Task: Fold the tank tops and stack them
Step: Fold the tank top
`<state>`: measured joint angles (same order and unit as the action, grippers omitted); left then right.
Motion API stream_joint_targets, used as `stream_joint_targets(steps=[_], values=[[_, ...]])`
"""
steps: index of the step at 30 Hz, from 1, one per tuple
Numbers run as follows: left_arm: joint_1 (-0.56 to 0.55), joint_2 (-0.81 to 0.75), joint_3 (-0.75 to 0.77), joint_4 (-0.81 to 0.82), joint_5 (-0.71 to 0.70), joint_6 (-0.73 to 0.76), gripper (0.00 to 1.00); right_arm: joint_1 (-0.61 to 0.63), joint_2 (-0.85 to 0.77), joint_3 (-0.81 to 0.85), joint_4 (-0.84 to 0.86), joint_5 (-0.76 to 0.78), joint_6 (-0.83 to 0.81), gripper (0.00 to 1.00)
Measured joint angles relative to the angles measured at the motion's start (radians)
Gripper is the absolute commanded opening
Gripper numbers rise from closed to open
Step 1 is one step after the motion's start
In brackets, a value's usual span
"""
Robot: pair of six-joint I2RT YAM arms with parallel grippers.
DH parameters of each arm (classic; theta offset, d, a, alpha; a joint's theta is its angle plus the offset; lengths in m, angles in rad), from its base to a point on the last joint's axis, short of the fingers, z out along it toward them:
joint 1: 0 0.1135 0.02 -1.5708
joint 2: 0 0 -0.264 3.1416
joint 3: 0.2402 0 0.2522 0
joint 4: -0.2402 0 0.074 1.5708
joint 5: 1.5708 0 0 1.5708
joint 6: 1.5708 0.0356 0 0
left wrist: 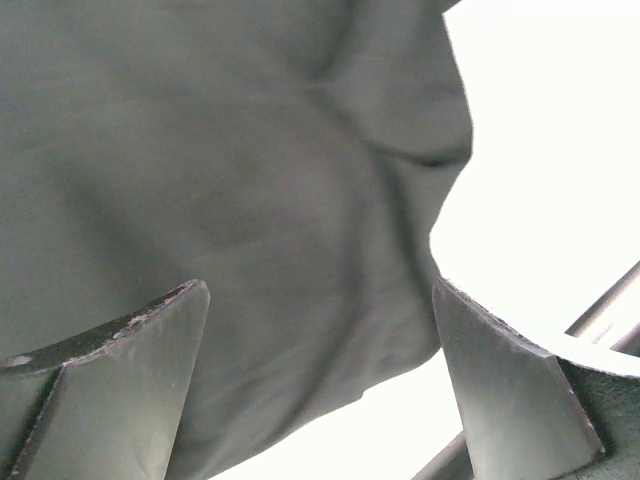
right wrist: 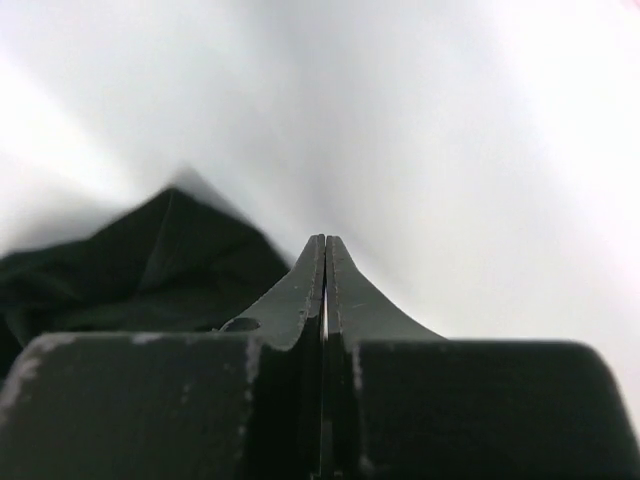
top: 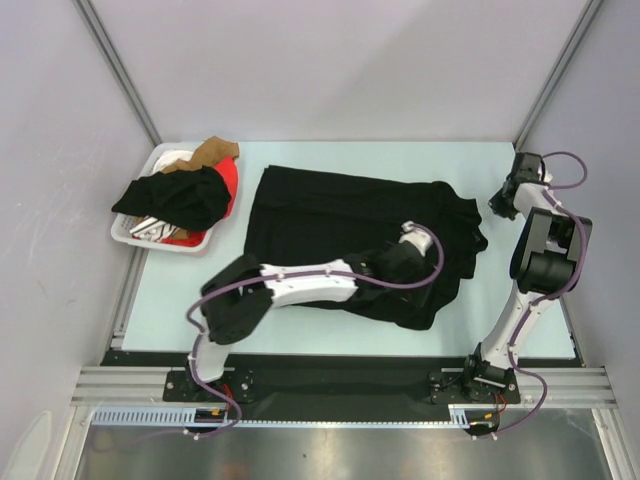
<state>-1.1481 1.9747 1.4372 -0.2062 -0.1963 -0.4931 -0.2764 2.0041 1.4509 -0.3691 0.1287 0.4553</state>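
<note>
A large black tank top [top: 330, 225] lies spread on the table's middle, its right end bunched. My left gripper [top: 388, 268] hovers over the garment's near right part, jaws open with nothing between them. In the left wrist view the black cloth [left wrist: 220, 200] fills the frame beneath the open gripper [left wrist: 320, 345], and its edge shows against the table. My right gripper [top: 502, 205] is shut and empty at the far right, apart from the cloth; the right wrist view shows the gripper [right wrist: 325, 242] closed, with the black cloth [right wrist: 150, 260] to its left. A red tank top [top: 228, 180] lies in the basket under other clothes.
A white basket [top: 128, 235] at the far left holds a black garment [top: 175, 198], a brown one [top: 212, 152] and the red one. Grey walls close the back and sides. A metal rail [top: 340, 385] runs along the near edge.
</note>
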Motion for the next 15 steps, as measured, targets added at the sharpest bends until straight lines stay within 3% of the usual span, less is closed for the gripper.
stream_joint_targets(steps=[2, 3, 4, 6, 11, 15], values=[[-0.022, 0.068, 0.071, -0.002, 0.039, 0.014, 1.00, -0.016, 0.000, 0.015, -0.002, -0.001, 0.006, 0.02], [-0.030, 0.098, 0.105, -0.004, 0.059, 0.024, 1.00, -0.025, 0.000, 0.024, -0.003, -0.002, 0.008, 0.10], [-0.035, 0.124, 0.134, -0.004, 0.076, 0.032, 1.00, -0.032, 0.001, 0.036, -0.009, -0.002, 0.014, 0.31], [-0.036, 0.168, 0.192, -0.012, 0.097, 0.051, 1.00, -0.040, 0.001, 0.053, -0.014, -0.006, 0.022, 0.41], [-0.024, 0.278, 0.359, -0.058, 0.103, 0.077, 1.00, -0.027, -0.034, -0.017, 0.011, -0.035, 0.023, 0.45], [-0.010, 0.346, 0.442, -0.085, 0.104, 0.076, 0.94, -0.019, -0.089, -0.095, 0.011, -0.080, 0.023, 0.45]])
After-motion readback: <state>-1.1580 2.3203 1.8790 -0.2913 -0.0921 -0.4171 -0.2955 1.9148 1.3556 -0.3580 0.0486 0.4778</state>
